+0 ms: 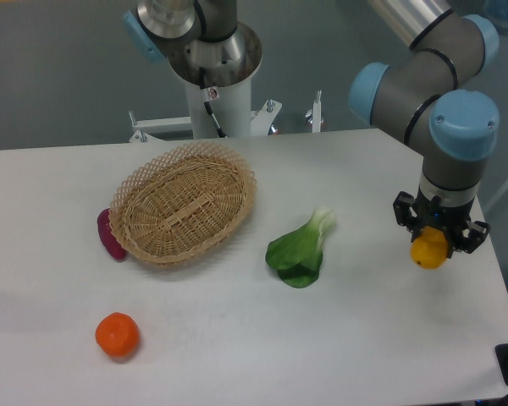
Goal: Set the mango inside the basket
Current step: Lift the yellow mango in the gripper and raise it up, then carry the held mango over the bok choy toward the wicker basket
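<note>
The mango is a yellow-orange fruit held between the fingers of my gripper at the right side of the table; only its lower part shows below the black fingers. It looks lifted well above the tabletop. The basket, an oval tan wicker one with a lattice rim, stands left of centre on the table and is empty. The gripper is far to the right of the basket.
A green leafy vegetable lies between the basket and the gripper. A round orange fruit sits at the front left. A purple item lies against the basket's left side. The table's right edge is close to the gripper.
</note>
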Controlling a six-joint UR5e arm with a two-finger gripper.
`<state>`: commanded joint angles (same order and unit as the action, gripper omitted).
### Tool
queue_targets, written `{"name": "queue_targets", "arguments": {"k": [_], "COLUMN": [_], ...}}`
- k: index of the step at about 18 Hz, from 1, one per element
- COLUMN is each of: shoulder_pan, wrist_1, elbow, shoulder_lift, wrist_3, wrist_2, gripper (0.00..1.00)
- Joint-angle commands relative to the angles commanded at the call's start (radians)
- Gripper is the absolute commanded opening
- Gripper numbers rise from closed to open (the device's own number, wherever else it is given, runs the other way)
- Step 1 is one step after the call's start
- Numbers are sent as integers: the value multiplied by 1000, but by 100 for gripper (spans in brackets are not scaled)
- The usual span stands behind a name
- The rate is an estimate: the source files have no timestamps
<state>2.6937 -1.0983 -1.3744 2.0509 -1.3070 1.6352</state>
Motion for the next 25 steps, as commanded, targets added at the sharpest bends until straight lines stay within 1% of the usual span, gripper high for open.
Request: {"name": "queue_targets", "arguments": {"k": [10, 13, 17, 18, 21, 25], "shoulder_pan": [-2, -15, -55, -76, -109, -159], "wrist_1": [0, 0, -2, -9, -18, -54], "elbow": [-8, -15, -14, -15, -15, -18], "shoulder_lift": [2, 3, 9, 9, 3, -3], "wrist_3": [2, 9, 18, 29, 58, 109], "wrist_2": [2, 2, 5, 5, 5, 5], "gripper": [57, 57, 57, 57, 57, 57]}}
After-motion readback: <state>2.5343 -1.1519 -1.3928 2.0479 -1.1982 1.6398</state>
